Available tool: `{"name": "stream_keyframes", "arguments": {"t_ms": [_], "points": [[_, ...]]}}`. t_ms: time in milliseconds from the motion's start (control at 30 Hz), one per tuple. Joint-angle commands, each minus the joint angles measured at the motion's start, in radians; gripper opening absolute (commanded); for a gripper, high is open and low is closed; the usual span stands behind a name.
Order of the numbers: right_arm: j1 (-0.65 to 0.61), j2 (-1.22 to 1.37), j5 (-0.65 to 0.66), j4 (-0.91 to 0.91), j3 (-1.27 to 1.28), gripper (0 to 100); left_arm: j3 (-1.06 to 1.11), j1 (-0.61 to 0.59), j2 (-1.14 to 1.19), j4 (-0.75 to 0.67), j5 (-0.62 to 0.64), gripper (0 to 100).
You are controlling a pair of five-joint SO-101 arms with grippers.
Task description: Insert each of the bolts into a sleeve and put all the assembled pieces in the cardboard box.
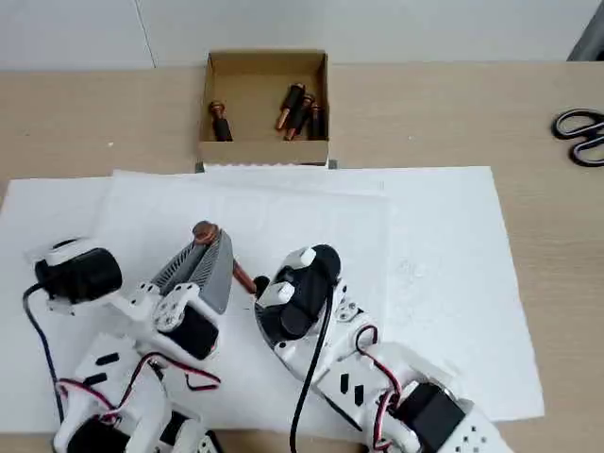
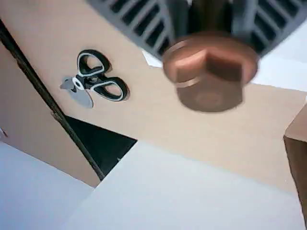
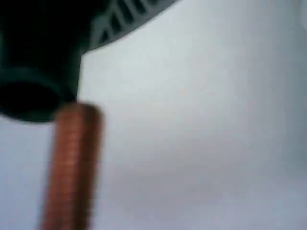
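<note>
The copper bolt is lying across the left gripper, which is pinching it just under its hex head, with the grey ribbed fingers pressing in on either side. The threaded shaft is sticking out past the fingers toward the right arm. In the right wrist view, the tip of that shaft is sitting right at the round mouth of a black sleeve; whether it is already entering the opening cannot be told. The right gripper is closing on the sleeve and holding it next to its own ribbed finger, facing the left gripper from just beside it. Both grippers are hanging above a large white paper sheet that is covering the middle of the counter. Beyond the far edge of the sheet, the cardboard box is standing open, with three assembled pieces lying close together toward one side and a single piece lying apart at the other. A pair of black-handled scissors is resting on the bare counter, well apart from the box and the arms.
</note>
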Motion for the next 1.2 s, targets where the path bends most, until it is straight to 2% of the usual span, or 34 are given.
{"name": "stream_keyframes", "arguments": {"t_ms": [0, 367, 767, 900, 1067, 1167], "points": [[-0.007, -0.018, -0.012, -0.024, -0.008, 0.2, -0.004, 0.009, -0.009, -0.041, 0.0, 1], [-0.007, -0.021, -0.012, -0.022, 0.003, 0.2, 0.002, 0.009, -0.009, -0.041, 0.002, 1], [-0.007, -0.024, -0.014, 0.018, 0.0, 0.2, 0.09, 0.011, -0.011, -0.13, 0.002, 1], [-0.007, -0.024, -0.014, 0.012, -0.002, 0.2, 0.084, 0.012, -0.012, -0.1, -0.002, 1], [-0.007, -0.024, -0.014, 0.012, -0.002, 0.2, 0.045, 0.114, -0.012, 0.006, -0.003, 1], [-0.007, -0.024, -0.014, 0.012, -0.002, 0.2, 0.041, 0.138, -0.012, 0.02, -0.021, 1]]}}
